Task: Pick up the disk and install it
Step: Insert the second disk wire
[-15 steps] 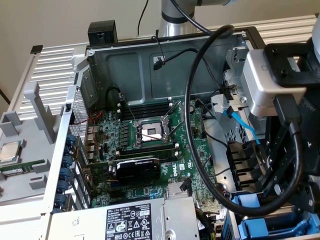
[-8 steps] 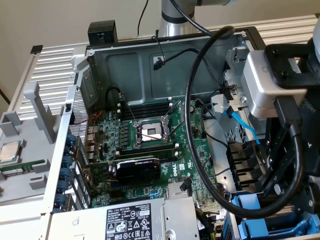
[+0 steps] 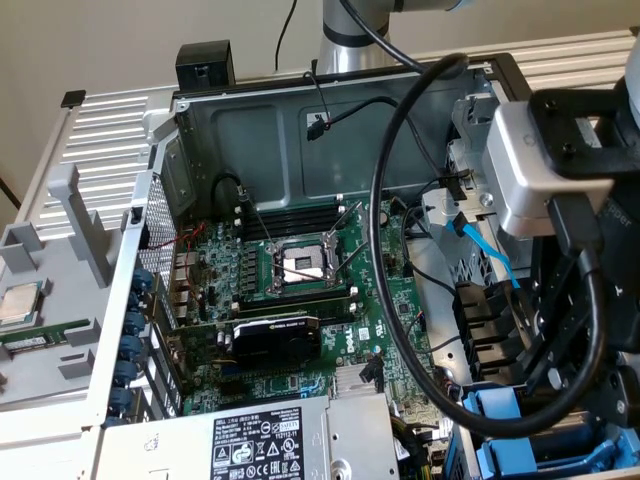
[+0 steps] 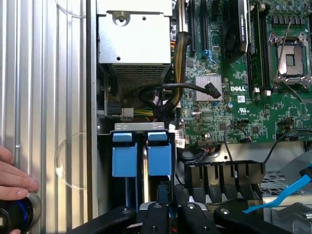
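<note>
The jaws (image 4: 165, 217) were seen poised at the mouth of the drive cage (image 4: 139, 127) in the open computer case (image 3: 300, 120). Whether they were closed on anything could not be told. Two blue carriers were seen standing on edge, side by side, in that cage. The disk (image 4: 160, 158) was judged to be the one directly ahead of the jaws, its long axis running down into the cage, with the second carrier (image 4: 124, 158) just beside it. A row of black slots (image 4: 224, 173) was seen next to the cage. Within the case the motherboard (image 4: 234, 105) and the power-supply box (image 4: 134, 34) were housed. A person's hand (image 4: 12, 173) was rested on the ribbed desk (image 4: 44, 73), well apart from the jaws.
</note>
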